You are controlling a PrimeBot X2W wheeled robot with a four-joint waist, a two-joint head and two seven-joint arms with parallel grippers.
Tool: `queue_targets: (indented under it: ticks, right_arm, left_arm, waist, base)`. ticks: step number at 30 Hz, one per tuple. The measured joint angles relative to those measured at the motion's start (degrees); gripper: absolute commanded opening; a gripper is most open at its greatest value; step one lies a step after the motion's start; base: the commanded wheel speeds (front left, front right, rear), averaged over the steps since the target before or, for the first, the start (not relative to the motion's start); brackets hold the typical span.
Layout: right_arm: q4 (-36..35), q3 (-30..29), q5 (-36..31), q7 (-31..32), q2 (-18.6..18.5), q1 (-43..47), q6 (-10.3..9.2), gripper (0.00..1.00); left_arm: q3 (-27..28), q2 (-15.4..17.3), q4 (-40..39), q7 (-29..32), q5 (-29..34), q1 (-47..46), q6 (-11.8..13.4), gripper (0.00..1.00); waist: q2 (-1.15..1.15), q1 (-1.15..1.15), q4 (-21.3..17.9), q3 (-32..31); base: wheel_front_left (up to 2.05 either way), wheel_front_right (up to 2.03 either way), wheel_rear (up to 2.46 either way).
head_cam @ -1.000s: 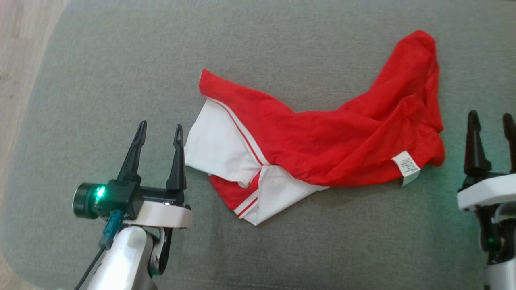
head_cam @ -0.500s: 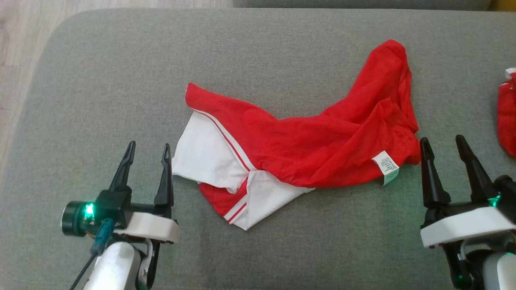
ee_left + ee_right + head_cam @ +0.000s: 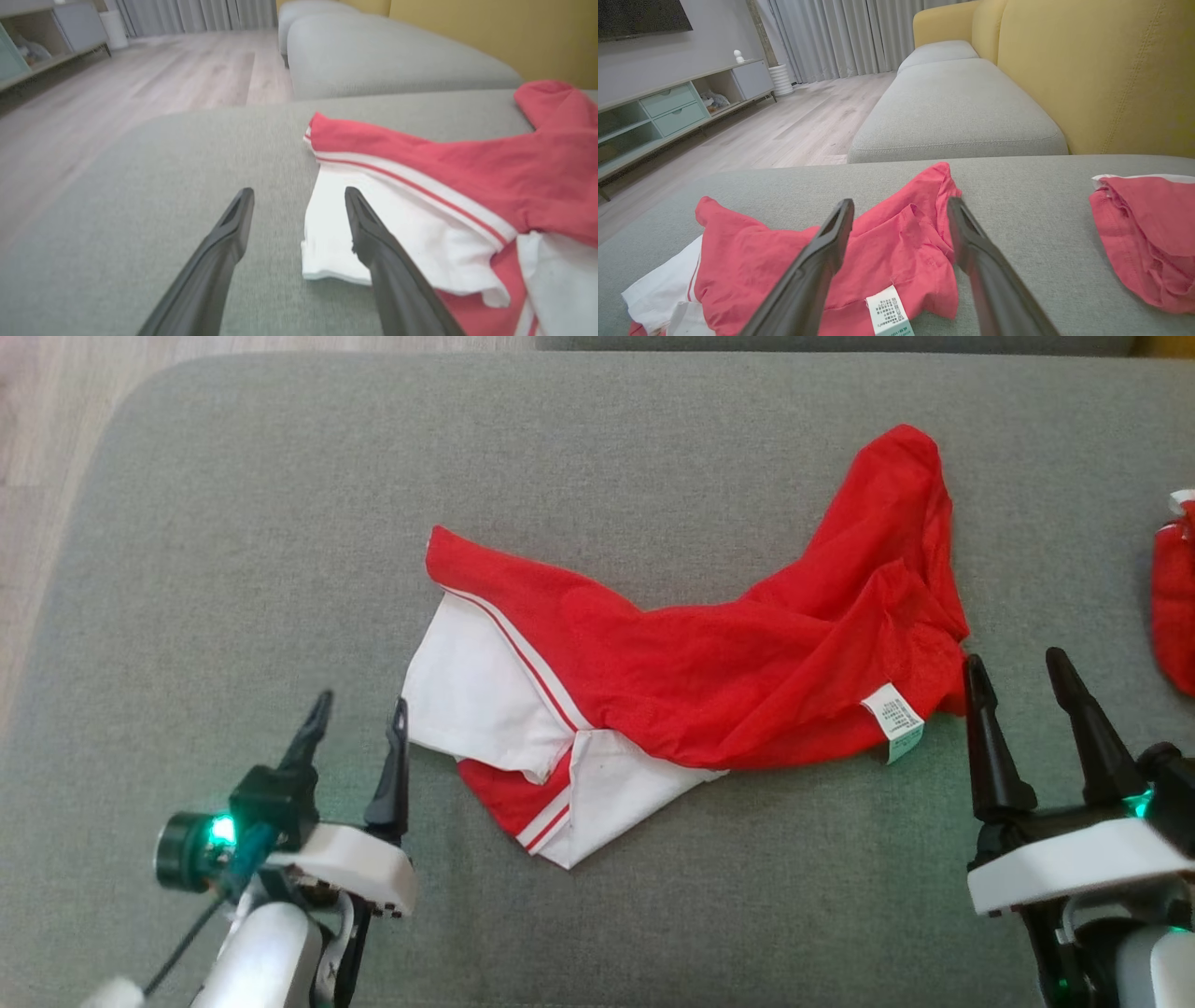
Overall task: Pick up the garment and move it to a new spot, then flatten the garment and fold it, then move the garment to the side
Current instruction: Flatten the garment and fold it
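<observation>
The garment, a red top with white parts and thin red stripes, lies crumpled in the middle of the grey cushion. The left gripper is spread wide with nothing in it, just beside the white part at the garment's left end. The left wrist view looks along its two fingers: one is over bare cushion and the other is in front of the white edge. I cannot tell if it touches the cloth. The right gripper is spread wide too and holds nothing. It sits near the garment's right end, close to a small white label. The right wrist view shows tiny print on that label, too small to read. It also shows the room behind: a yellow sofa back, a second grey cushion, a wooden floor, grey curtains and a low cabinet. Another red cloth lies far to the right, apart from the garment.
</observation>
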Motion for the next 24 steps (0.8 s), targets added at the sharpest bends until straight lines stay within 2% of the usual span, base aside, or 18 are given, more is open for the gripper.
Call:
queue_targets:
  ticks: [5, 8, 12, 19, 20, 21, 24]
  right_arm:
    - [0.00, 0.60, 0.53, 0.08, 0.02, -0.26, 0.00, 1.00]
    - [0.01, 1.03, 0.94, 0.12, 0.05, -0.27, 0.00, 1.00]
    - [0.11, 0.92, 1.48, 0.11, 0.05, -0.28, 0.00, 1.00]
    - [0.84, -0.37, 1.51, 1.21, 0.07, -0.30, 0.00, 1.00]
    - [1.21, -0.54, 1.51, 1.82, 0.08, -0.29, 0.00, 1.00]
    - [1.59, -0.76, 1.47, 2.42, 0.08, -0.29, 0.00, 1.00]
    - [3.14, -1.12, 1.42, 5.00, -0.11, -0.25, 0.00, 1.00]
  left_arm:
    - [-1.92, -0.03, 5.13, 5.32, -2.42, -3.18, -3.91, 1.00]
    - [-2.45, -0.01, 7.53, 6.84, -2.83, -4.98, -5.41, 1.00]
    - [-2.81, 0.03, 11.73, 10.84, -3.74, -6.48, -5.39, 1.00]
    - [-3.14, 0.09, 12.47, 17.82, -5.65, -8.58, -5.94, 1.00]
    - [-3.19, 0.14, 12.38, 18.83, -5.82, -8.83, -6.23, 0.60]
    - [-3.25, 0.23, 12.11, 19.28, -5.81, -8.84, -6.41, 0.00]
    - [-3.82, 0.62, 11.36, 20.04, -5.79, -8.84, -6.58, 0.00]
  waist:
    - [0.00, 0.00, -0.67, 0.96]
    - [0.00, 0.00, -1.26, 1.55]
    - [0.00, 0.01, -1.78, 2.41]
    - [0.00, 0.00, -2.18, 2.82]
    - [0.00, 0.00, -2.20, 2.80]
    - [0.00, 0.00, -2.21, 2.81]
    - [0.00, 0.00, -2.13, 2.82]
  base:
    - [0.00, 0.00, 0.00]
    - [0.00, 0.00, 0.00]
    - [0.00, 0.00, 0.00]
    - [0.00, 0.00, 0.00]
    - [0.00, 0.00, 0.00]
    - [0.00, 0.00, 0.00]
    - [0.00, 0.00, 0.00]
